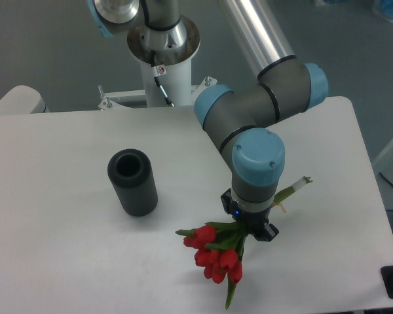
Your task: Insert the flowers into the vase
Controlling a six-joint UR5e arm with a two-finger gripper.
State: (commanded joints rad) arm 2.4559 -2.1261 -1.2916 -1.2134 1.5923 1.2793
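The vase (133, 182) looks like matte, ribbed dark rubber or plastic. Just right of it, the flowers (214, 254) have smooth, plasticky-looking petals. Table (65, 261) underneath is smooth matte white.

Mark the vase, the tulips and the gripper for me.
vase (135, 186): fixed camera, on its ribbed dark side.
tulips (213, 255): fixed camera, on the red heads.
gripper (249, 229): fixed camera, at its black base over the bunch.
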